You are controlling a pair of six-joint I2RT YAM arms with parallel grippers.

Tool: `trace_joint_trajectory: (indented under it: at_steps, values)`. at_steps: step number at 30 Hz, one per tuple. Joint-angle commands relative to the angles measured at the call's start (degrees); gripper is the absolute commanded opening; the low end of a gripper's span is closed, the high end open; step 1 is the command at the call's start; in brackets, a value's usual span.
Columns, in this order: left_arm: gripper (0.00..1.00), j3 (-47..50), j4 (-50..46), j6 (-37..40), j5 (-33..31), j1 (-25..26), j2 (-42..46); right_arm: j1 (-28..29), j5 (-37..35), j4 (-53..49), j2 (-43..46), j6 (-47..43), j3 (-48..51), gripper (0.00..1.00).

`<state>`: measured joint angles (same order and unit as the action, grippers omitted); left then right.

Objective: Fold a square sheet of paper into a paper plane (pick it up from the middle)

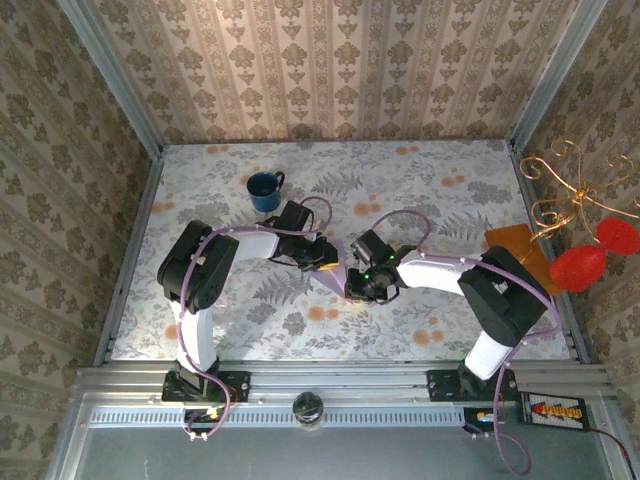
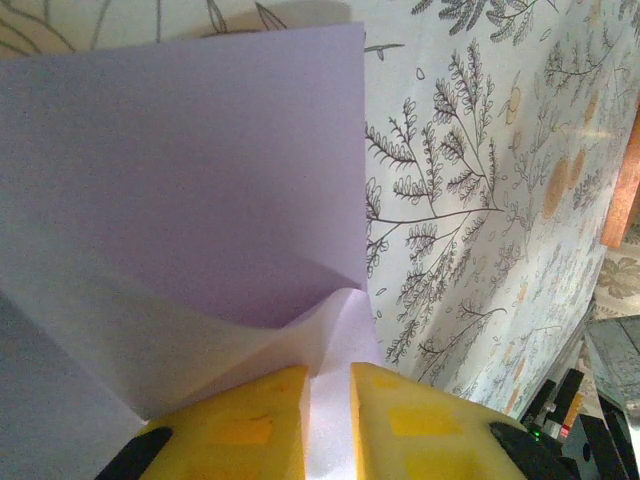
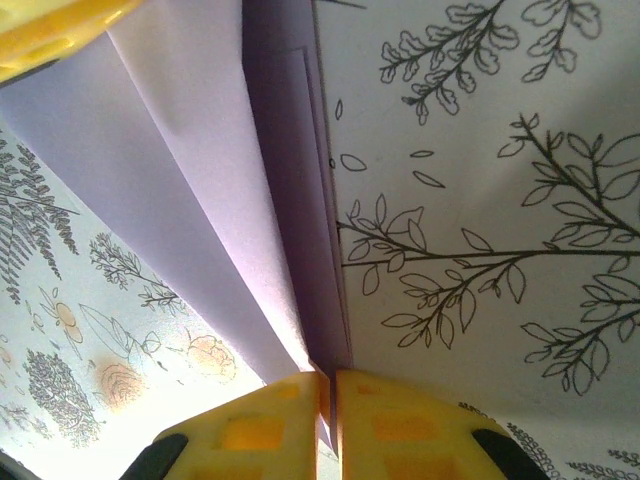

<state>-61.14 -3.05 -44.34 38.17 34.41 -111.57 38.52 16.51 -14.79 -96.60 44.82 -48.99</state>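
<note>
Two hands meet near the middle of the floral worktop (image 1: 430, 190), the left part open over, and the right pinching, the same lilac sheet of paper (image 1: 333, 276), which shows from above as a small pale wedge between them, lifted off the surface rather than lying flat. The left hand (image 1: 322, 256) reaches in from the left and the right hand (image 1: 362, 284) from the right, the two close together. In the left wrist view the left hand (image 2: 328, 400) has its yellow fingers (image 2: 250, 425) drawn narrow, with a strip of the sheet (image 2: 190, 170) running up between them; above the fingers the paper opens into a broad flap with a straight right edge, and a diagonal fold runs across the lower layer. Beyond that edge lies the fern-printed worktop (image 2: 480, 200). In the right wrist view the right hand (image 3: 333, 400) is nearly closed, its fingers (image 3: 260, 425) clamped on the thin folded edge of the sheet (image 3: 210, 190), whose layers rise away in long creases over the worktop (image 3: 480, 200). A blue mug (image 1: 266, 190) stands behind the left hand, well apart from the paper, and an orange-brown board (image 1: 512, 248) lies near the right edge.
</note>
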Motion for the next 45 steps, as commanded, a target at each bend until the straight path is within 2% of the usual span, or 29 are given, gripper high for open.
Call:
trace_joint_trajectory:
  at_steps: [1,17,18,26,28,30,38,45]
  values:
    - [0.18,0.37,0.41,-0.22,1.21,0.08,0.44,-0.11,0.03,-0.13,-1.27,0.45,1.44,0.13]
    - [0.17,-1.43,-4.26,1.68,-0.91,0.22,-2.22,-0.64,-0.25,0.02,-0.97,0.66,2.01,0.13]
    - [0.17,-1.53,-5.02,1.94,-2.78,0.28,-2.45,-0.72,-0.3,-0.06,-0.64,0.71,1.97,0.13]
    - [0.17,-2.3,-9.14,3.35,-5.55,0.7,-4.44,-1.34,-1.41,1.14,7.2,0.8,2.41,0.29]
    - [0.17,-2.39,-9.58,3.63,-6.04,0.74,-4.53,-1.61,-2.04,1.0,8.04,0.54,2.34,0.31]
    - [0.17,-2.63,-10.26,3.99,-6.56,0.83,-4.48,-1.78,-1.77,1.21,7.82,-0.13,1.75,0.3]
    - [0.17,-2.91,-11.18,4.65,-7.06,0.92,-4.51,-1.69,5.11,7.77,0.76,-0.31,-2.75,0.14]
    - [0.17,-2.99,-11.1,4.69,-6.82,1.01,-4.62,-1.61,6.91,11.45,-3.8,0.53,-4.42,0.12]
